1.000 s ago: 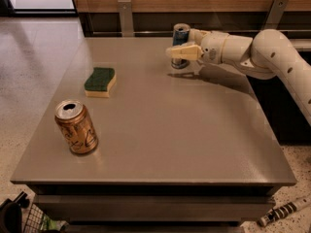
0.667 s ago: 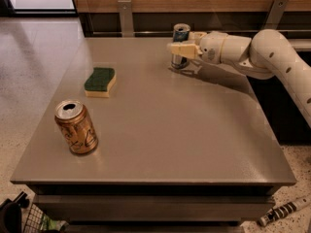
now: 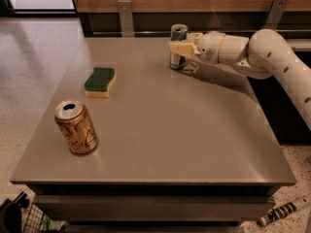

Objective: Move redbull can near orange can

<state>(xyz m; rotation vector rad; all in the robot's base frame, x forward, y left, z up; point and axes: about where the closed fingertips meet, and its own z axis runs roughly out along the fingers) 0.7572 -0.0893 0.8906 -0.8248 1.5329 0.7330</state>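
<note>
The redbull can [image 3: 178, 39], slim, blue and silver, stands upright near the table's far edge, right of centre. My gripper [image 3: 186, 45] is at the can, level with its middle, and the cream arm [image 3: 252, 52] reaches in from the right. The can's base rests on the table. The orange can [image 3: 77, 128], wider and orange-brown with dark scribbles and an open silver top, stands upright at the near left of the table, far from the redbull can.
A green and yellow sponge [image 3: 100, 81] lies left of centre between the two cans. The grey table [image 3: 184, 130] has a wooden wall with metal brackets behind it. A striped object [image 3: 284, 211] lies on the floor at the lower right.
My gripper has been closing on the redbull can. The redbull can has shifted slightly left, while the orange can and the sponge have stayed where they were.
</note>
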